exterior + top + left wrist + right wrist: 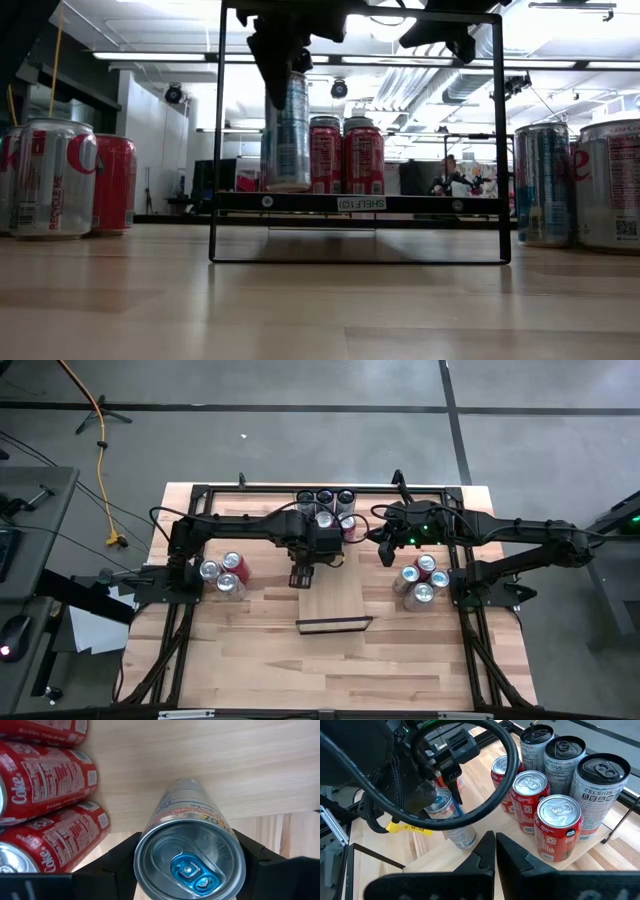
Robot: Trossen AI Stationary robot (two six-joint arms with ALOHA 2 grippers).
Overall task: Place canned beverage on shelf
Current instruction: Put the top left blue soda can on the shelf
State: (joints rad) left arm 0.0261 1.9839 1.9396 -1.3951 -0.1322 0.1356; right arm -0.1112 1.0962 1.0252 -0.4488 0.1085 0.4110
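The step in hand appears to be the placing itself. The left gripper is closed on a slim silver can, one dark finger on each side of its upper part, just under the rim. The can stands upright under the gripper, and in the low view its base seems to be at the level of the shelf; if it already rests on the board or hangs a little above it, the pictures do not show clearly.

Beside the gripper, close but apart from the held can, red cola cans stand on the same pale board, and behind them some taller dark-topped cans make a back row.

The next move probably calls for a small descent until the can sits flat, then opening the fingers and lifting straight up, so that the near red cans are not pushed.

The held can is narrow and tall, silver with pale blue print, and its top has a bright blue pull tab. The top looks unopened.

The right gripper waits near the shelf on the other side, its fingers pressed together with nothing between them. More cans stand on the table to each side of the arms.
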